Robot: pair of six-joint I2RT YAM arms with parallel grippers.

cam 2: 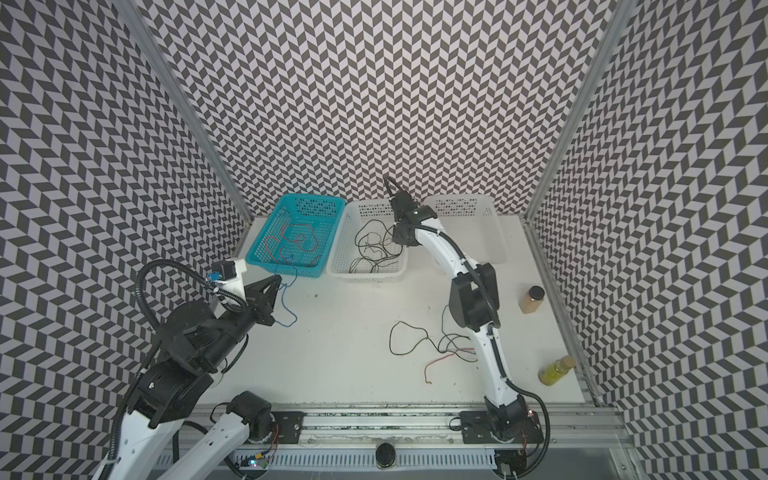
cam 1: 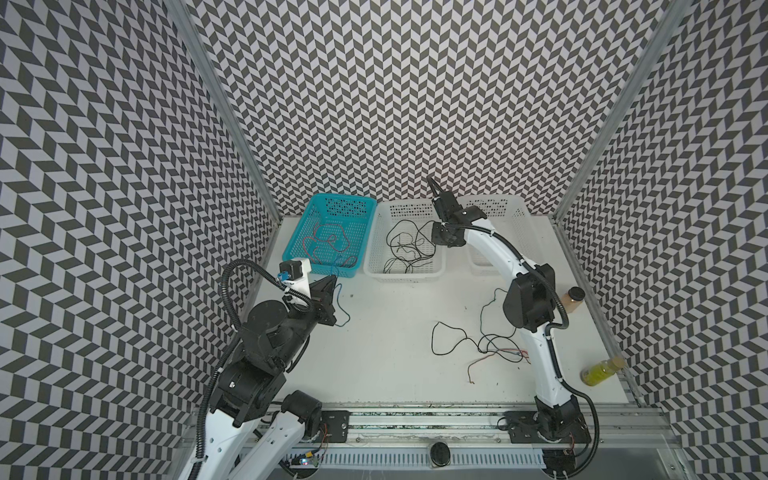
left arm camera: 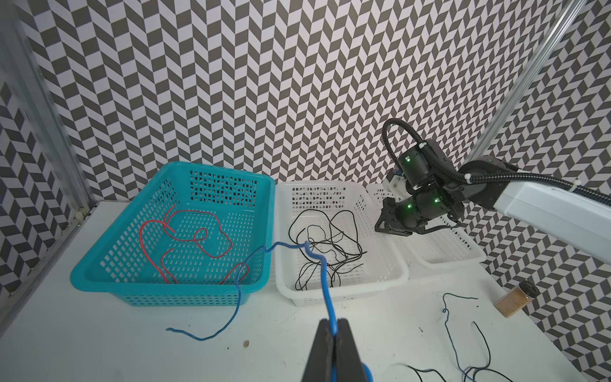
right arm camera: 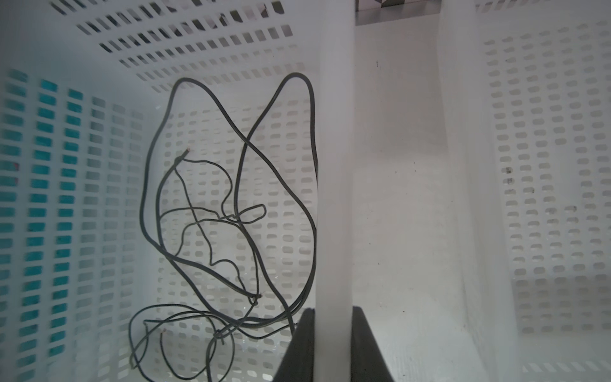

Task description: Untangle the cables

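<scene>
My left gripper point(left arm camera: 334, 325) point(cam 1: 335, 278) is shut on a blue cable point(left arm camera: 325, 281) point(cam 1: 343, 309) just in front of the blue basket point(cam 1: 296, 235) point(left arm camera: 99, 268). The cable arcs up from the jaws, crosses the basket's front rim and trails onto the table. Red cables point(cam 1: 328, 241) point(left arm camera: 198, 231) lie in the blue basket. Black cables point(cam 1: 405, 247) point(right arm camera: 231, 215) lie in the middle white basket point(cam 1: 405, 279) point(right arm camera: 334, 165). My right gripper point(right arm camera: 333, 312) point(cam 1: 443, 242) hangs over that basket's right rim, jaws a little apart, with the rim between them. A loose tangle of black, red and blue cables point(cam 1: 494, 343) point(cam 2: 451, 345) lies beside the right arm.
A second white basket point(cam 1: 520, 216) stands at the back right, partly behind the right arm. A brown jar point(cam 1: 572, 301) and a yellow bottle point(cam 1: 600, 370) stand near the table's right edge. Patterned walls close in the table on three sides.
</scene>
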